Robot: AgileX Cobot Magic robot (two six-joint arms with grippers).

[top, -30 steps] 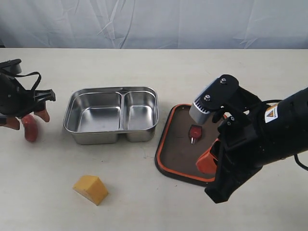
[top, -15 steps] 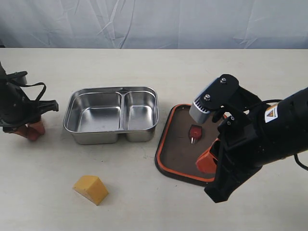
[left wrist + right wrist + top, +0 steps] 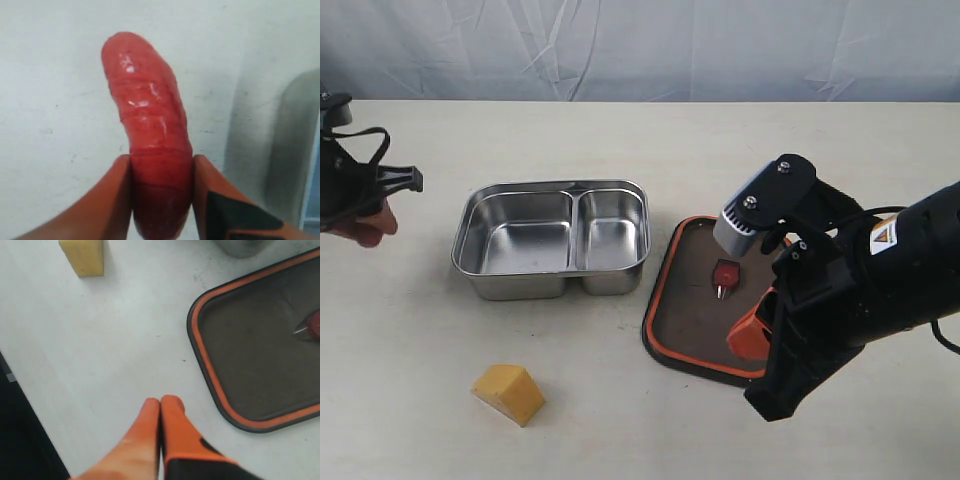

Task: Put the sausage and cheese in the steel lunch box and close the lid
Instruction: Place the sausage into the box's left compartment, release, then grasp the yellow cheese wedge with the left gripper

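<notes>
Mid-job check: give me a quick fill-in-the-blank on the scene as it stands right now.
The left gripper grips the ____.
Inside, the steel lunch box is ____.
The cheese lies on the ____.
The right gripper is ____, holding nothing.
Missing: sausage; empty; table; shut.

Clamps the near end of the red, ridged sausage point(image 3: 150, 135) between both orange fingers point(image 3: 112, 200) of the left claw point(image 3: 161, 162). Juts toward twelve o'clock along the claw's reach, glossy tip curving to eleven, over the pale table point(image 3: 50, 75). Shows a blurred edge of the steel lunch box point(image 3: 295, 150) near two o'clock.
</notes>
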